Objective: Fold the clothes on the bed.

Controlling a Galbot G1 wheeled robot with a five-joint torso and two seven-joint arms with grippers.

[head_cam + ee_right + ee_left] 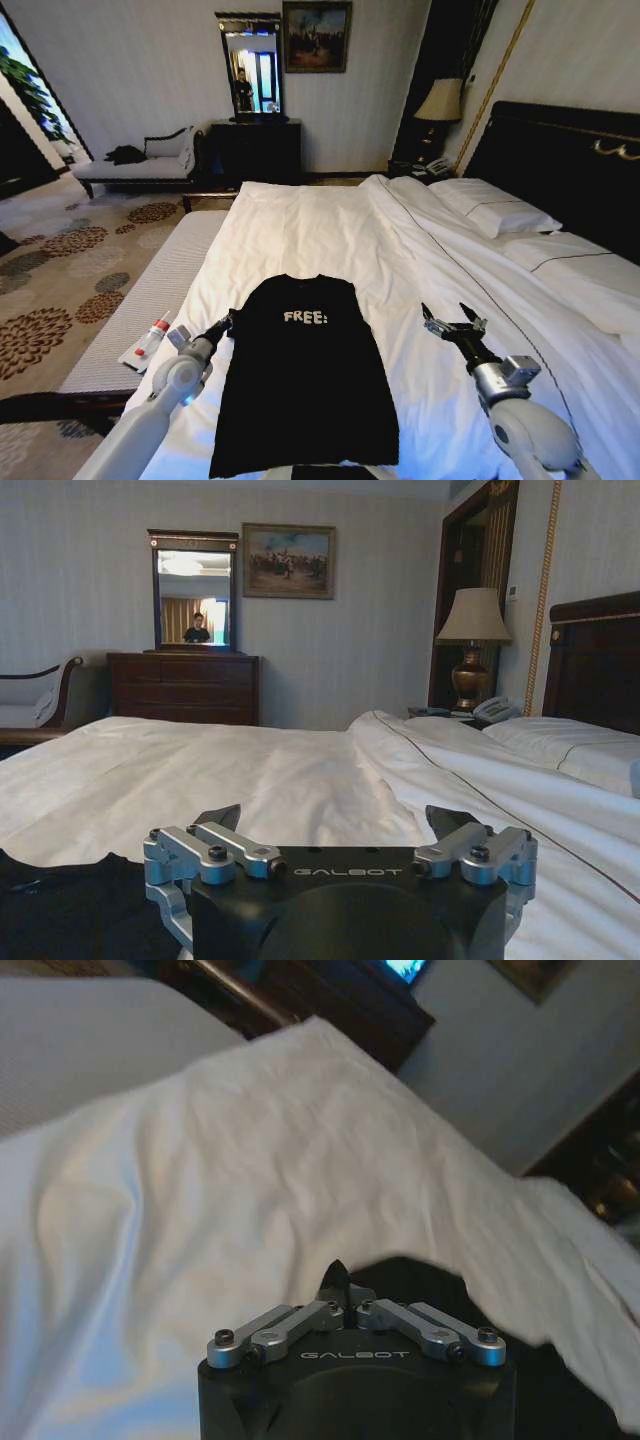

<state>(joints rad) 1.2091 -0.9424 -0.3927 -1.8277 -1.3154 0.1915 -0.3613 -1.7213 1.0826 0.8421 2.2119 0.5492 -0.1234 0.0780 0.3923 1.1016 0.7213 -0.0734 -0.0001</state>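
1. While lying flat on the large white-duveted double bed, black short-sleeved soft T-shirt with white "FREE!" lettering spread face up, sleeves tucked in, hem toward the robot.
2. Left gripper at the T-shirt's left shoulder edge, fingers pressed together; in the left wrist view tips meeting at the black fabric's edge, cannot tell whether fabric pinched.
3. Right gripper hovering over white duvet just right of the T-shirt, apart from it, fingers spread wide; right wrist view same, both fingertips well apart above the sheet.
4. White pillows well beyond the T-shirt, by the dark wooden headboard.
5. Small white tube with red cap on the pale bench left of the T-shirt.
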